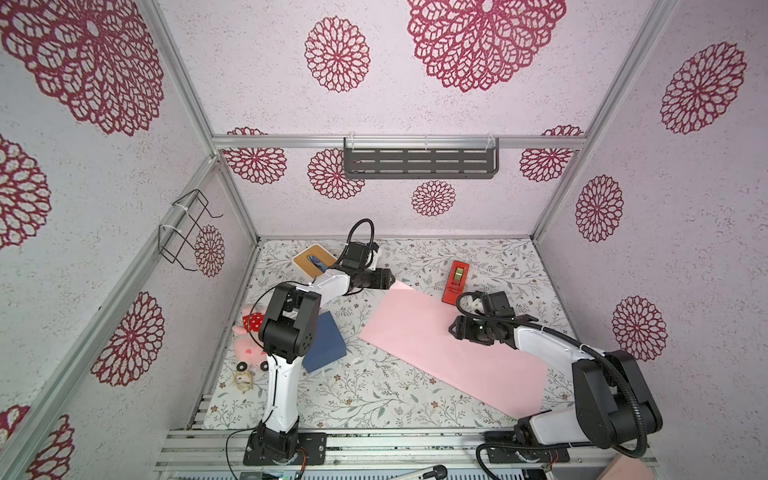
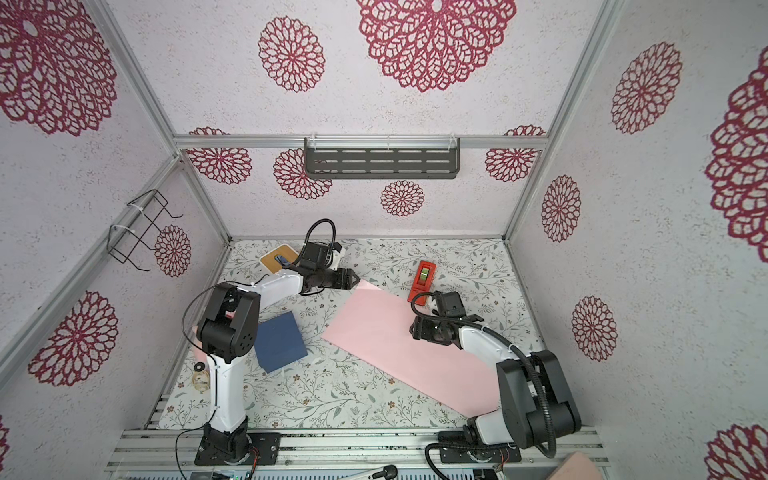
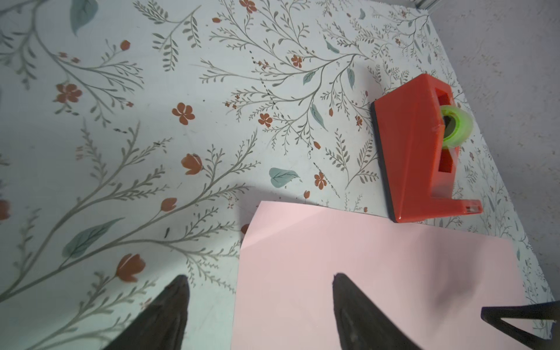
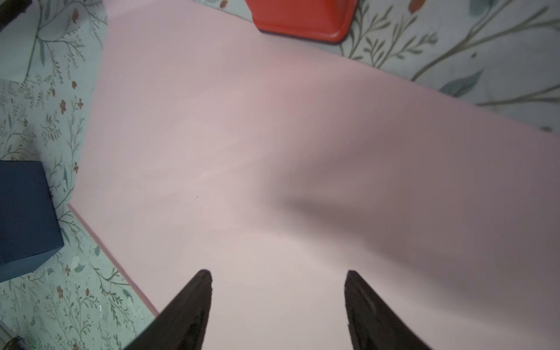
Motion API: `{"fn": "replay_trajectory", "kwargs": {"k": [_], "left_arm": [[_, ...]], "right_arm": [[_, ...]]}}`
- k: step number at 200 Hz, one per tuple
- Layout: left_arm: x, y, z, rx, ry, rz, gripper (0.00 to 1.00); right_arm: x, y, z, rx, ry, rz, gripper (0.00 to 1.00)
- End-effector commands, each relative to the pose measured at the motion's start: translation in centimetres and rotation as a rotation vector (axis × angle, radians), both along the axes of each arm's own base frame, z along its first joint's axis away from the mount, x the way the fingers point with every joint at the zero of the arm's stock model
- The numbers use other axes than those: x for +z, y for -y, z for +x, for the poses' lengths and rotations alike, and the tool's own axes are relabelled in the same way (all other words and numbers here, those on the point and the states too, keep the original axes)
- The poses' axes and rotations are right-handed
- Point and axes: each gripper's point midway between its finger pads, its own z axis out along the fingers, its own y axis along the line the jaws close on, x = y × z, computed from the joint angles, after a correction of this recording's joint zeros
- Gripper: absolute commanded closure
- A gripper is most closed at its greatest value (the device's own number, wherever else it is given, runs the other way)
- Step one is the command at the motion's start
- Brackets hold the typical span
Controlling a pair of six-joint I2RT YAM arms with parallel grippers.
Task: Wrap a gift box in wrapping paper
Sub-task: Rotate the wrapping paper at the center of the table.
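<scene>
Pink wrapping paper [image 1: 436,357] lies flat before us, the navy gift box [image 1: 328,343] at its nine o'clock. We see the left gripper [image 3: 259,276] and right gripper [image 4: 277,272] spread apart, holding nothing.

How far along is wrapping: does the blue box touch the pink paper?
Apart: the right wrist view shows flowered table cover between blue box and pink paper.
</scene>
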Motion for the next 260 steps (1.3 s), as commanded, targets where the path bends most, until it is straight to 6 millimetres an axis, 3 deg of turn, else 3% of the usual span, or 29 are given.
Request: {"fn": "replay_trajectory", "kwargs": {"k": [1, 94, 158, 212, 260], "left_arm": [[-0.7, 1.3, 0.0, -0.077, -0.019, 0.01, 0.24], [-4.6, 3.8, 1.4, -0.209, -0.099, 0.006, 0.24], [-4.8, 5.4, 0.5, -0.327, -0.117, -0.081, 0.38], [-5.6, 5.2, 0.3, -0.341, -0.154, -0.077, 0.5], [-4.9, 4.3, 1.3, -0.287, -0.132, -0.047, 0.47]], "right_arm": [[-0.9, -0.3, -0.7, -0.007, -0.047, 0.021, 0.3], [-2.1, -0.4, -0.7, -0.01, -0.074, 0.023, 0.3], [-1.8, -1.0, -0.3, -0.002, -0.073, 0.05, 0.3], [-1.6, -1.5, 0.1, 0.01, -0.078, 0.065, 0.3], [-1.3, -1.6, 0.5, 0.019, -0.077, 0.064, 0.3]]}}
